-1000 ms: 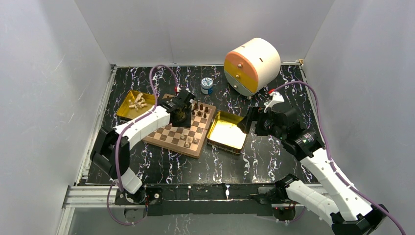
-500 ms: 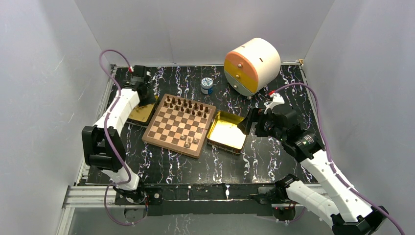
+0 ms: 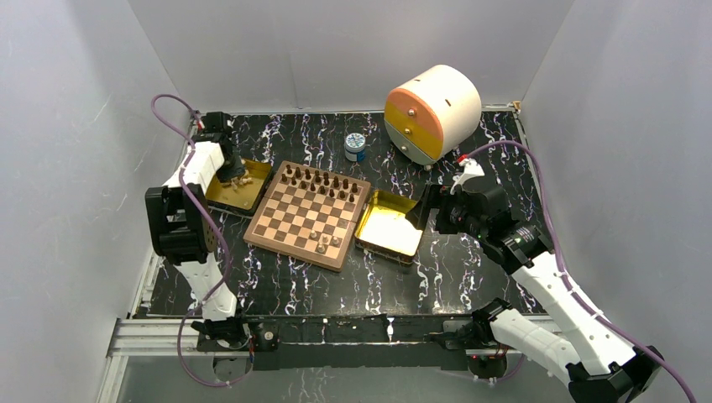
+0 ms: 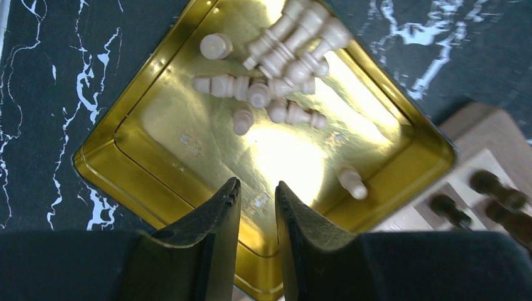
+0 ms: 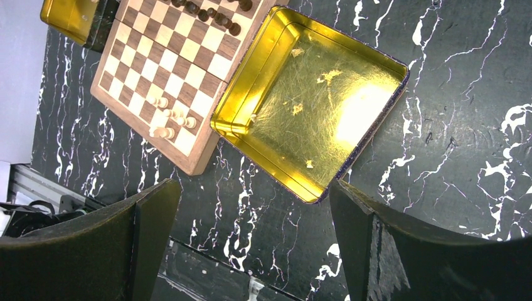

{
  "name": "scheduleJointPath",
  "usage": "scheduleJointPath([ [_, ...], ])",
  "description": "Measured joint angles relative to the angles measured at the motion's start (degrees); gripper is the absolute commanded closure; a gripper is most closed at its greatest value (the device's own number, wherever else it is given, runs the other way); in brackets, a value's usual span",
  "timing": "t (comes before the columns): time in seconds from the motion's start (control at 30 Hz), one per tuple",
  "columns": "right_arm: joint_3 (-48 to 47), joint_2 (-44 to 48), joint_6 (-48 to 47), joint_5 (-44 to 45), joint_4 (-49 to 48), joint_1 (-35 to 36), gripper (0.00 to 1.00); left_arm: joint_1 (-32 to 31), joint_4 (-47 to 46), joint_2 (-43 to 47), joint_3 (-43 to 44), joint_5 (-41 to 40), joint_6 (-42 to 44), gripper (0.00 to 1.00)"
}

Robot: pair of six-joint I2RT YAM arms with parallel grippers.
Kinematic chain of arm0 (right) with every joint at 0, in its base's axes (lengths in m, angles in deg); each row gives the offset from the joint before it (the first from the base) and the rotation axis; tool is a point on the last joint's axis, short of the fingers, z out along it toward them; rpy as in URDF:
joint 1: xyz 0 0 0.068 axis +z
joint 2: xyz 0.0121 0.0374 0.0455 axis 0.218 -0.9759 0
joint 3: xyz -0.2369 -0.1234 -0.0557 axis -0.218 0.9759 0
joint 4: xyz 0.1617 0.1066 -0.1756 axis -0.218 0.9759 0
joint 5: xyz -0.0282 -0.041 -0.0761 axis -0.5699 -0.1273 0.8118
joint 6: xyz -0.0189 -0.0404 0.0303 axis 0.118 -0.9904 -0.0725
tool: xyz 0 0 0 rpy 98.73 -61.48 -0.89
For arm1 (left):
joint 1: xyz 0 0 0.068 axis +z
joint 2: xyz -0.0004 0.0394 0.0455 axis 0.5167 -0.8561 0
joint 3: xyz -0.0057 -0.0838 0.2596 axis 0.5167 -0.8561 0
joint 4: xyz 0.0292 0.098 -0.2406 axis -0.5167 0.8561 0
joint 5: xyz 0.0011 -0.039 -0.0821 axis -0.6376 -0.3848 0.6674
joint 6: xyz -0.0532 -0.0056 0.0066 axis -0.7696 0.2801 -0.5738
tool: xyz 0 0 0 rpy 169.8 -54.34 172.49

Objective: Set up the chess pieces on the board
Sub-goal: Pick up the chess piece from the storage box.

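The table [image 3: 277,285] is black with white wiggly lines, and plain white walls [image 3: 84,126] stand around it. At the back sits a big round white box [image 3: 432,109] with orange and yellow fronts, and a small jar [image 3: 355,147] is near it. The board [image 3: 307,214] lies in the middle, between two gold trays. Dark pieces [image 3: 323,179] stand in its far rows, and a few pale pieces [image 3: 321,242] stand by its close edge. The left tray [image 4: 125,169] is just beside the board. A heap [image 4: 282,56] of pale chessmen lies in it, with one lone piece [image 4: 351,182] apart. My left gripper [image 4: 257,185] hangs over this tray, its fingers a small gap apart with nothing between them. The right tray [image 5: 301,106] has a shiny, scratched floor. My right gripper [image 5: 251,185] is near it, spread wide and holding nothing
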State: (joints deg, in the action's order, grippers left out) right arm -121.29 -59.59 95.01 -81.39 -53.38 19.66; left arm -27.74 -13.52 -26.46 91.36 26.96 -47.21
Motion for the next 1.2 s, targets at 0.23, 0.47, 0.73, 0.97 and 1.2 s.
scheduleJointPath([
  [0.23,-0.5,-0.24,0.0,0.04,0.33,0.0,0.01,1.88,-1.29,-4.66,1.11,0.02,-0.39,0.76],
  [0.47,-1.18,-0.7,-0.02,0.07,0.28,0.0,0.01,2.19,-3.04,-7.1,2.86,-0.28,-0.39,0.75],
  [0.73,-1.18,-0.72,-0.04,0.55,0.28,0.0,0.01,2.23,-3.37,-7.23,2.86,-0.44,-0.2,0.76],
  [0.97,-1.2,-1.27,-0.17,1.07,0.33,0.0,0.01,2.64,-3.76,-8.28,2.86,-0.63,0.24,0.76],
  [1.2,-1.22,-1.33,-0.22,1.42,0.33,0.0,0.01,2.93,-3.78,-10.49,2.89,-0.61,0.44,0.76],
])
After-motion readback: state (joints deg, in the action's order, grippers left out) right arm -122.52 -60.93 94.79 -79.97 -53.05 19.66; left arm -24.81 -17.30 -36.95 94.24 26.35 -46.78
